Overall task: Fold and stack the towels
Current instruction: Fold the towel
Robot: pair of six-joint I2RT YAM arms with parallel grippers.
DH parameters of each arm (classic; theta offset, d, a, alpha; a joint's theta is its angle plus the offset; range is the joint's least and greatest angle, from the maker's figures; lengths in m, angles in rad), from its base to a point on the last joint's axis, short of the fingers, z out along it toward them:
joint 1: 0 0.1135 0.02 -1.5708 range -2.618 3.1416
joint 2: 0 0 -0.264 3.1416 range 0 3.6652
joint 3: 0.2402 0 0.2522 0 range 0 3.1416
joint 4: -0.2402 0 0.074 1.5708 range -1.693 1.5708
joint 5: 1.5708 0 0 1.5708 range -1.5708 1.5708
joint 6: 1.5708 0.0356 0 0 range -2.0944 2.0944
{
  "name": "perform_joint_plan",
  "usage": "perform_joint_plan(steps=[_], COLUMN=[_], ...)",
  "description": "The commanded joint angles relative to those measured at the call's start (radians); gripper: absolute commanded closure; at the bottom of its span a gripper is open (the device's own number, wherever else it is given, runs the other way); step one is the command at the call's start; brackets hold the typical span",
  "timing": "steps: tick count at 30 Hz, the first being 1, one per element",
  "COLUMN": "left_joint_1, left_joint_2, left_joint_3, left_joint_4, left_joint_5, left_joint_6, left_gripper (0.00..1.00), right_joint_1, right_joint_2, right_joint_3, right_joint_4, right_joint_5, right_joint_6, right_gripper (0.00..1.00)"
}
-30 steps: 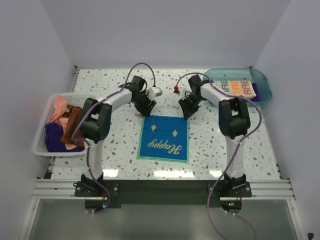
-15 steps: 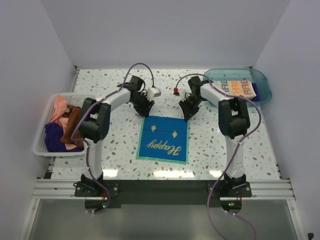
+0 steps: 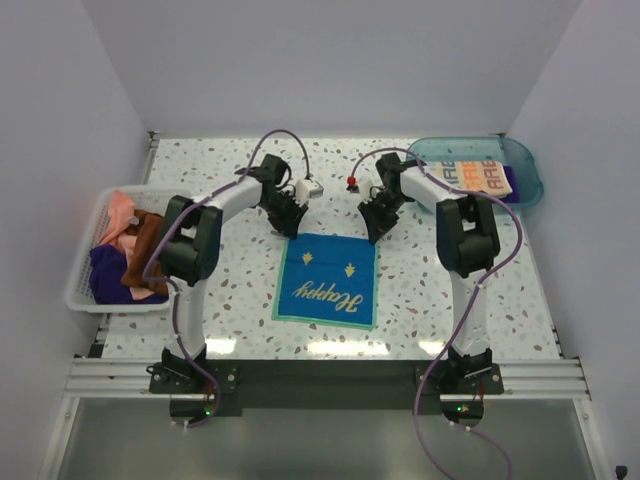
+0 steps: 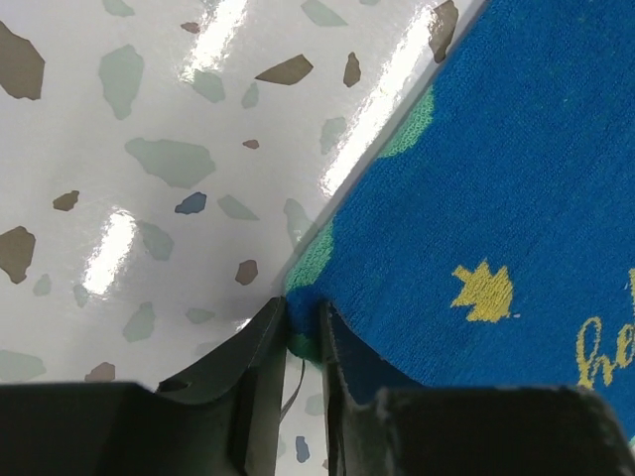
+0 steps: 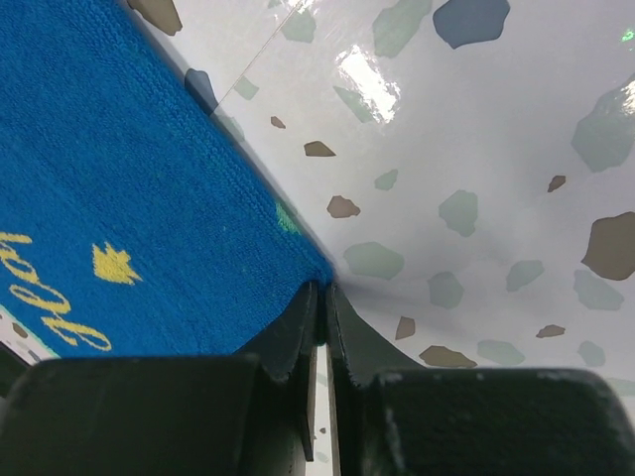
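A blue towel [image 3: 327, 280] with a green edge and yellow "Happy" lettering lies flat in the middle of the table. My left gripper [image 3: 290, 229] is at its far left corner. In the left wrist view, this gripper [image 4: 303, 317] is shut on the corner of the blue towel [image 4: 496, 198]. My right gripper [image 3: 375, 234] is at the far right corner. The right wrist view shows it [image 5: 324, 295] pinching the blue towel [image 5: 119, 178] at its tip, jaws almost touching. A white lettered towel [image 3: 472, 176] lies in the teal tray [image 3: 530, 165]. Pink [image 3: 118, 214], brown [image 3: 146, 250] and purple [image 3: 108, 276] towels fill the white basket [image 3: 84, 258].
The white basket stands at the left table edge and the teal tray at the far right corner. Both arms arch over the speckled tabletop [image 3: 230, 300] on either side of the blue towel. White walls close in the left, back and right.
Both grippers have closed on the blue towel's far corners. The left one has also come a little nearer to its corner. The towel lies about where it was.
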Motion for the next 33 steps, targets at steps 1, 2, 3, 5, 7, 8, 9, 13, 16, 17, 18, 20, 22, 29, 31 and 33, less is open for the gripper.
perform_joint_plan(steps=[1,2,3,5,7,8,9,13,16,17,18,20,22,29,31,33], left_joint_1=[-0.011,-0.011,-0.009,-0.008,-0.006,-0.005,-0.003,0.003,0.006,0.006,0.006,0.006,0.006,-0.003,-0.008,-0.023], left_joint_2=[0.05,0.054,0.06,0.068,0.073,0.073,0.071,0.042,-0.004,-0.019,-0.056,-0.099,-0.165,-0.353,-0.413,-0.469], left_joint_3=[0.0,0.011,0.029,0.049,0.082,0.101,0.114,0.149,0.138,0.114,0.099,0.042,0.001,-0.217,-0.265,-0.329], left_joint_4=[-0.077,-0.073,-0.07,-0.059,-0.047,-0.03,-0.022,0.024,0.089,0.105,0.119,0.16,0.182,0.254,0.269,0.269], left_joint_5=[0.002,-0.002,-0.014,-0.029,-0.055,-0.076,-0.086,-0.164,-0.209,-0.218,-0.236,-0.253,-0.261,-0.297,-0.29,-0.287], left_joint_6=[0.001,0.003,0.003,0.006,0.009,0.007,0.006,-0.013,-0.031,-0.037,-0.048,-0.06,-0.082,-0.219,-0.255,-0.302], left_gripper=[0.76,0.81,0.85,0.93,1.0,1.0,1.0,1.0,1.0,1.0,1.0,1.0,1.0,1.0,1.0,1.0], right_joint_1=[0.006,0.006,0.006,0.008,0.006,0.006,0.006,0.006,0.008,0.009,0.011,0.019,0.028,0.071,0.088,0.097], right_joint_2=[0.032,0.035,0.038,0.043,0.044,0.044,0.041,0.009,-0.046,-0.064,-0.084,-0.147,-0.202,-0.316,-0.345,-0.393], right_joint_3=[0.029,0.044,0.052,0.076,0.099,0.124,0.136,0.175,0.16,0.138,0.121,0.06,0.02,-0.101,-0.144,-0.185], right_joint_4=[-0.029,-0.03,-0.037,-0.032,-0.029,-0.024,-0.018,0.037,0.091,0.104,0.135,0.169,0.201,0.186,0.183,0.198], right_joint_5=[0.011,0.015,0.02,0.04,0.064,0.073,0.084,0.136,0.181,0.186,0.202,0.215,0.23,0.291,0.304,0.308], right_joint_6=[-0.023,-0.023,-0.021,-0.017,-0.012,-0.006,-0.001,0.023,0.04,0.046,0.049,0.062,0.072,0.179,0.209,0.269], right_gripper=[0.94,0.95,0.98,1.0,1.0,1.0,1.0,1.0,1.0,1.0,1.0,1.0,1.0,1.0,1.0,1.0])
